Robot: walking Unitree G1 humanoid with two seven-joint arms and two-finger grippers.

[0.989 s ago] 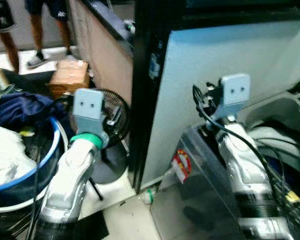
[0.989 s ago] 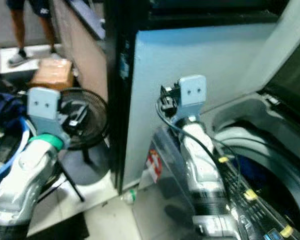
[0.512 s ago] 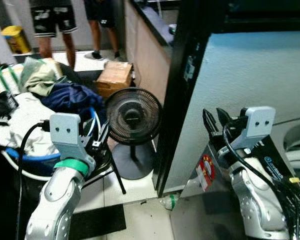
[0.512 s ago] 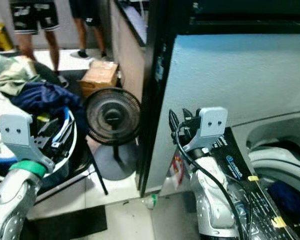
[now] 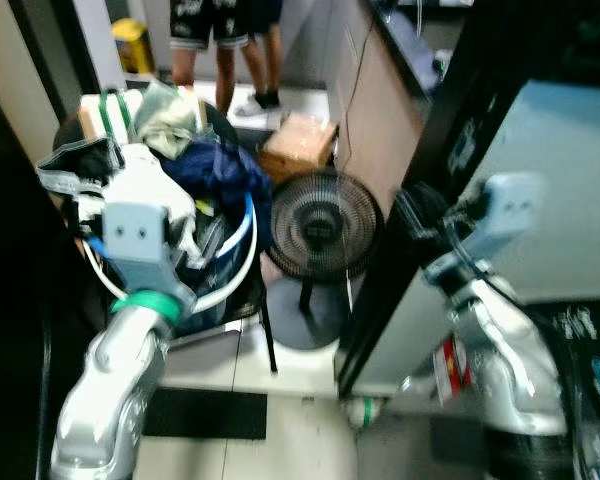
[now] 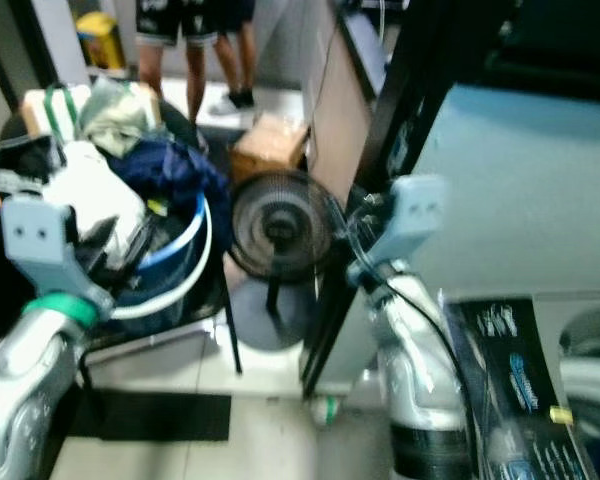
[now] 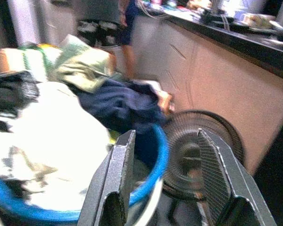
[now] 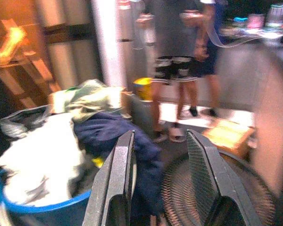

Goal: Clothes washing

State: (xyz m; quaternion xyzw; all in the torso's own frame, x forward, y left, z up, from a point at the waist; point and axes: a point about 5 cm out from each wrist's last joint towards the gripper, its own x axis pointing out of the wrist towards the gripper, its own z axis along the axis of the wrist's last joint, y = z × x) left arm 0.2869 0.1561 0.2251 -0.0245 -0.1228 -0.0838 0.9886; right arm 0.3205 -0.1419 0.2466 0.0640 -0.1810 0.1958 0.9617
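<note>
While I am facing the heaped laundry basket (image 5: 242, 235) with my left gripper (image 7: 167, 183) and right gripper (image 8: 160, 179) both spread wide and empty, I am risking bumping the standing fan (image 5: 320, 225) just beside it.

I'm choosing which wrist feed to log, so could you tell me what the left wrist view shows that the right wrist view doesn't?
Left wrist view alone: a fuller view of the long counter with items on its dark top. Right wrist view alone: a yellow bin, a cardboard box on the floor, and a person's torso. Both: the heaped blue laundry basket, the navy garment, the floor fan, and open black fingers.
</note>
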